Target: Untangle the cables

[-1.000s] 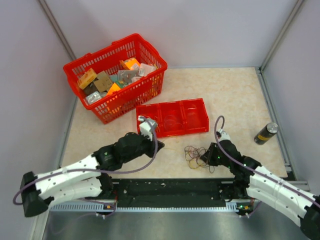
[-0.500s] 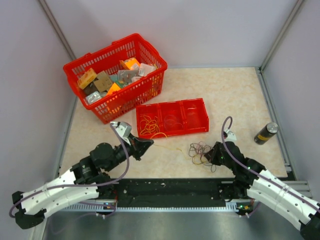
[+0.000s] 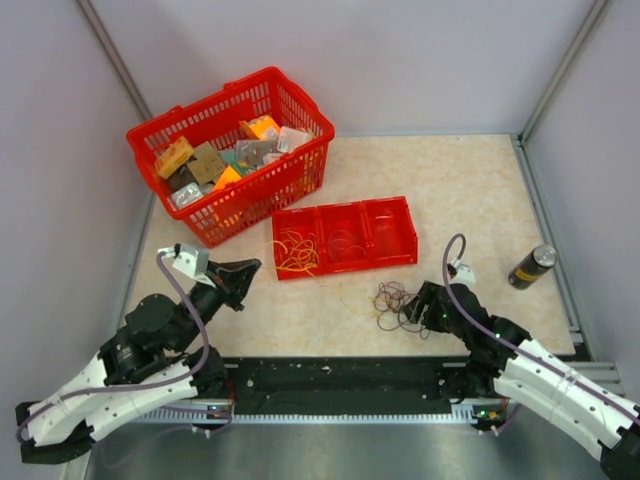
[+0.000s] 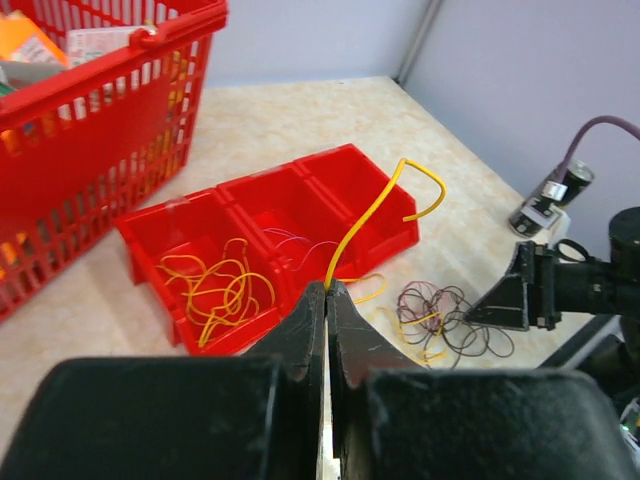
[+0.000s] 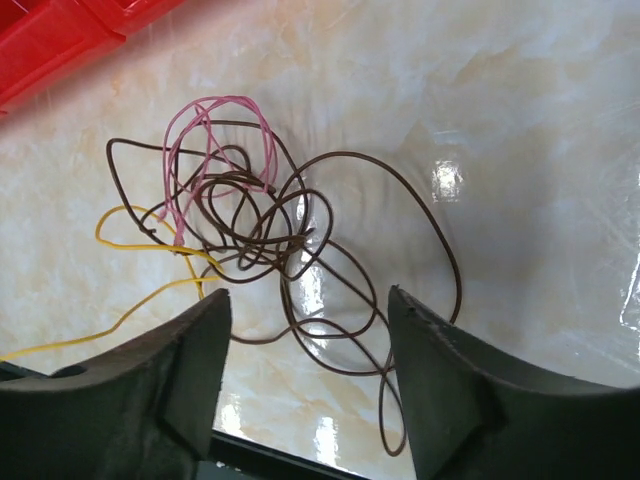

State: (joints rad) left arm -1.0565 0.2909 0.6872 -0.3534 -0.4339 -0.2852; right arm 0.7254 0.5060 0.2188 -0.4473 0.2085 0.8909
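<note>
I've backed the left gripper (image 4: 327,290) off the tray (image 3: 350,266), clamping one yellow cable (image 4: 365,225). The right gripper (image 5: 307,300) gapes over the tangle (image 5: 245,215).

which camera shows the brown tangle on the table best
Right wrist: the brown tangle fills the frame, loops distinct. Top external shows it only as a small dark clump; left wrist, small and side-on.

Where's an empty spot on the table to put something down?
Biggest bare patch: behind the red tray, right of the basket, back to the wall. Another lies between tray and can. Crowded near the brown tangle by the right gripper.
</note>
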